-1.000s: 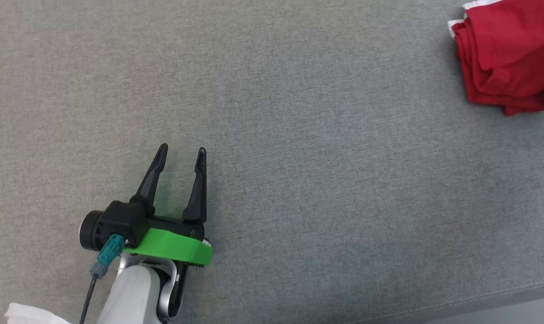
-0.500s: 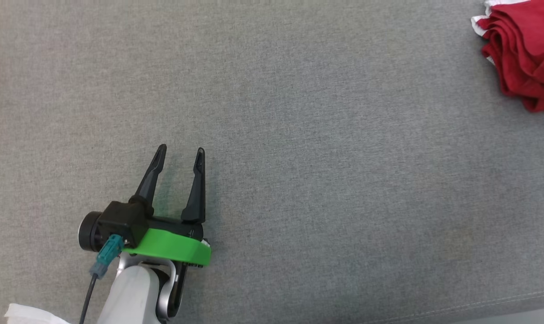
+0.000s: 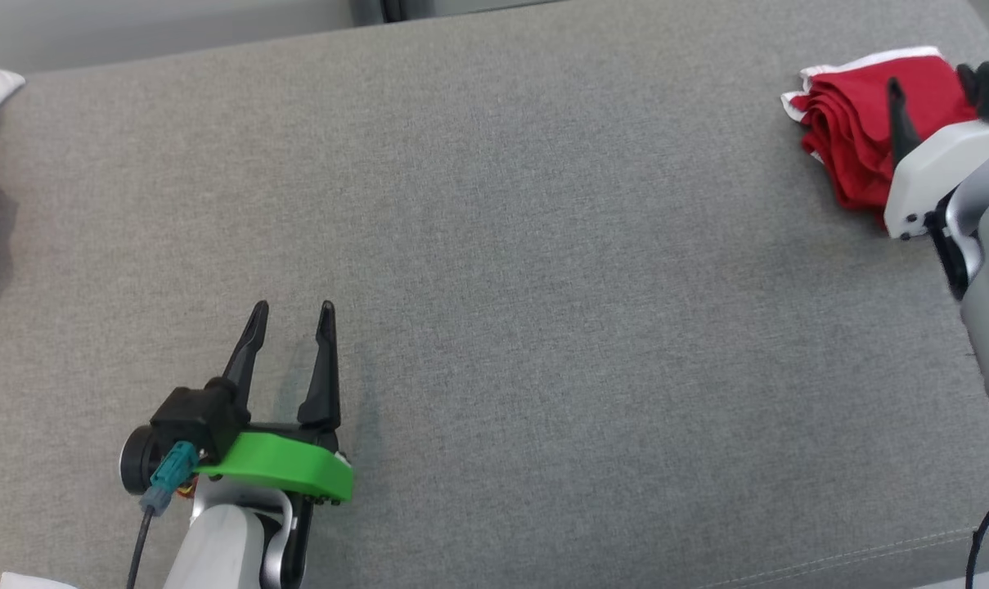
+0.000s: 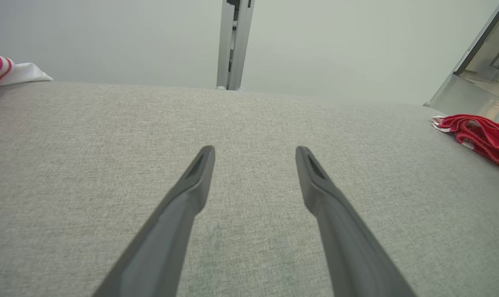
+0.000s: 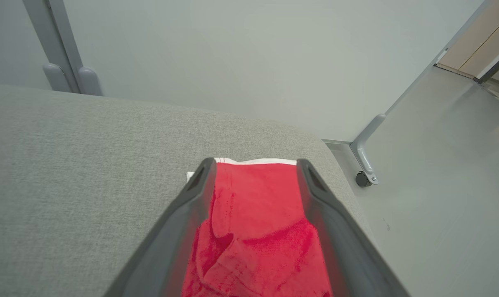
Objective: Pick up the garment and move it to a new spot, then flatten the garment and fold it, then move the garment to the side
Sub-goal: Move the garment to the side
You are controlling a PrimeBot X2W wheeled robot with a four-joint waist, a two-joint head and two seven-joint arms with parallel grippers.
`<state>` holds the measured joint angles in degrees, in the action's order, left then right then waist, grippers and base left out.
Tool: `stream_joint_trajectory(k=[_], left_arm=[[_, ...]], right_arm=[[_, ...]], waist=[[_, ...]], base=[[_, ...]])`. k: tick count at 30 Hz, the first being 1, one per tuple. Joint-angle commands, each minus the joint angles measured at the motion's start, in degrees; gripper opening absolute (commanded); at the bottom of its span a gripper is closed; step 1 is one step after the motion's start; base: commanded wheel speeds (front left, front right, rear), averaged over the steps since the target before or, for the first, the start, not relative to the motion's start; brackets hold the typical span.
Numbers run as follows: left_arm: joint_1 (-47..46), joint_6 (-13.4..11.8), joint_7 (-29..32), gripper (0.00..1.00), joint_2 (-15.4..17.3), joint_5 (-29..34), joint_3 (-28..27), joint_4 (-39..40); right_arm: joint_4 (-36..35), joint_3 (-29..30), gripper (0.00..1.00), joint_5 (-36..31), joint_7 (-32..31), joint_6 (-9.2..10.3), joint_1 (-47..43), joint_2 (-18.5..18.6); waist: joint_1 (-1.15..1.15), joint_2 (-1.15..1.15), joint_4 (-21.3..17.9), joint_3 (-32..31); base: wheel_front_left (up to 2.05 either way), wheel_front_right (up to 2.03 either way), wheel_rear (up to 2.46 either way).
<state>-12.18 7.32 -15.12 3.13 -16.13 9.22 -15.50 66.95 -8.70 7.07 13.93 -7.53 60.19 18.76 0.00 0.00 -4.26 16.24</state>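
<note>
Right hand [image 5: 255,162] opened, now over garment [image 5: 257,222].

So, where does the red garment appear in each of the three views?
Head view: red garment at the upper right.
Left wrist view: at the far right edge, lying on the grey cushion.
Right wrist view: bottom centre, between the fingers of the open right gripper.
Shared landmark: the garment's white trim.
</note>
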Motion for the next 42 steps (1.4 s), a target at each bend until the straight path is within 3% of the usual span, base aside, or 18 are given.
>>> stream_joint_trajectory(k=[1,4,9,21,32,42], left_arm=[[1.31,0.27,-0.03,1.0,0.5,-0.28,-0.86,-0.81],[2.49,0.14,-0.03,1.0,0.5,-0.36,-2.65,-2.34],[5.06,-0.1,-0.03,1.0,0.44,-0.55,-5.33,-4.57],[11.74,-0.21,-0.03,1.0,-0.09,-1.16,-7.29,-4.74],[15.46,-1.38,-0.03,1.0,-0.17,-3.29,-4.81,-2.5],[17.63,-2.36,-0.03,1.0,-0.18,-4.29,-4.1,-1.44]], right_arm=[[-0.92,-0.1,1.0,0.43,0.68,0.08,-2.24,-0.74],[-3.82,0.4,1.0,1.04,1.22,0.08,-5.98,-2.92],[-14.44,3.26,1.0,0.77,1.31,0.08,-15.73,-5.92],[-35.48,10.88,1.0,-2.93,1.34,0.07,-39.04,-14.94],[-47.35,9.7,1.0,1.08,1.34,0.07,-53.23,-15.74],[-49.35,7.98,1.0,4.09,1.35,0.07,-57.85,-15.77]], waist=[[0.0,0.0,-0.2,-4.86],[0.0,0.0,0.11,-7.57],[0.0,0.0,1.2,-11.42],[0.0,0.0,3.96,-16.3],[0.0,0.0,4.99,-17.7],[0.0,0.0,4.6,-18.2]], base=[[0.0,0.0,0.0],[0.0,0.0,0.0],[0.0,0.0,0.0],[0.0,0.0,0.0],[0.0,0.0,0.0],[0.0,0.0,0.0]])
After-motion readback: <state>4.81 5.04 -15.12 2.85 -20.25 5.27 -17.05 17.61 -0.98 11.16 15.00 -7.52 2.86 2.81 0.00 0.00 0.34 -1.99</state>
